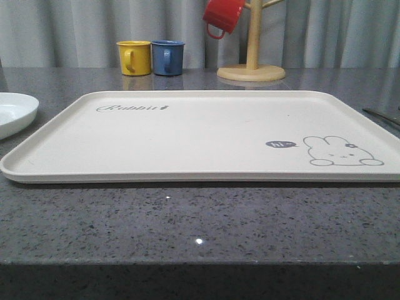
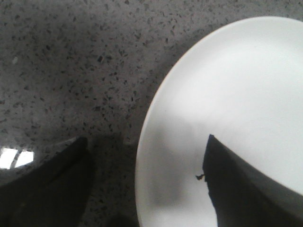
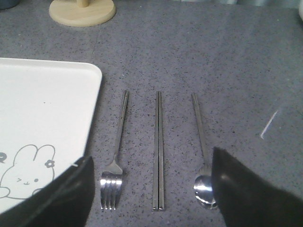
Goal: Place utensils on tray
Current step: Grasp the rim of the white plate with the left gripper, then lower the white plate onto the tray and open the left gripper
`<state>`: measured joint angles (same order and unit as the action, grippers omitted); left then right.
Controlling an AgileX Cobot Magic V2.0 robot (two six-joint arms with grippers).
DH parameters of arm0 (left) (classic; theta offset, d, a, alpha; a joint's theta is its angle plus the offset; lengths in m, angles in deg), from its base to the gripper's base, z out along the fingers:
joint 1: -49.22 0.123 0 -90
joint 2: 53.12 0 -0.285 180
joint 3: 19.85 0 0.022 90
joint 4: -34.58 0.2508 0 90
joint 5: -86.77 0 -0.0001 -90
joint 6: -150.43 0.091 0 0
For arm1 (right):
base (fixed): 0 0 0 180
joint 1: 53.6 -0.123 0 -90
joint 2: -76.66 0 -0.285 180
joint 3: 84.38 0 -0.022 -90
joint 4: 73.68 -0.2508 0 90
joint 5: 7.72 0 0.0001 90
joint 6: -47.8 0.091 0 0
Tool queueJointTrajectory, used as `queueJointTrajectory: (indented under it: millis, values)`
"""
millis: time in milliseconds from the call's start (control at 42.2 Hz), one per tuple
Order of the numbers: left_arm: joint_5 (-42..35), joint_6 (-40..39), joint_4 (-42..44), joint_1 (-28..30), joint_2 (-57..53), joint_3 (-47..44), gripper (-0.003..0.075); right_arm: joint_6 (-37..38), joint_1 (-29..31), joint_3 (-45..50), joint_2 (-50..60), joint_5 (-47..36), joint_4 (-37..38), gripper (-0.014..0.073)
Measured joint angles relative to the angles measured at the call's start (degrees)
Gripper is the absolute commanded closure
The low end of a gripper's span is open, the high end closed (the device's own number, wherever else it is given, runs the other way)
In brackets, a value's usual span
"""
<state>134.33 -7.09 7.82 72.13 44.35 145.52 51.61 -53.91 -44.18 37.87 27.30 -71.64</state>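
- Speckled grey countertop point(image 1: 187, 219); rabbit tray point(image 1: 187, 137) bare, nothing placed yet.
- Fork point(image 3: 116, 156), chopsticks point(image 3: 158, 151), spoon point(image 3: 202, 151) parallel at tray's 3 o'clock.
- Right gripper point(image 3: 151, 189) spread wide over them; left gripper point(image 2: 147, 184) wide above white plate point(image 2: 236, 94).

On the grey speckled countertop point(image 3: 227, 61) lie a fork point(image 3: 116, 156), chopsticks point(image 3: 159, 149) and a spoon point(image 3: 202, 156), parallel and apart, beside the cream tray point(image 3: 57, 94) (rabbit drawing at its corner). The right gripper point(image 3: 151, 198) seems open, its dark fingers point(image 3: 246, 194) wide apart.
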Motion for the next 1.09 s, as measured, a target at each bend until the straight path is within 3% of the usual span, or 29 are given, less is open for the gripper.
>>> queueJointTrajectory:
  millis: [261,379,876,1090]
  values:
    - [0.50,0.00,-0.09,0.00,0.00,0.00,0.0652,0.00,0.00,0.00,0.00,0.00,0.00,0.0051]
    - [0.70,0.00,-0.09,0.00,0.00,0.00,0.0738,0.00,0.00,0.00,0.00,0.00,0.00,0.0051]
    - [2.97,0.00,-0.84,-0.22,-7.00,2.62,0.0740,0.00,0.00,0.00,0.00,0.00,0.00,0.0051]
    - [6.24,0.00,-3.26,-6.85,-9.98,7.48,0.0740,0.00,0.00,0.00,0.00,0.00,0.00,0.0051]
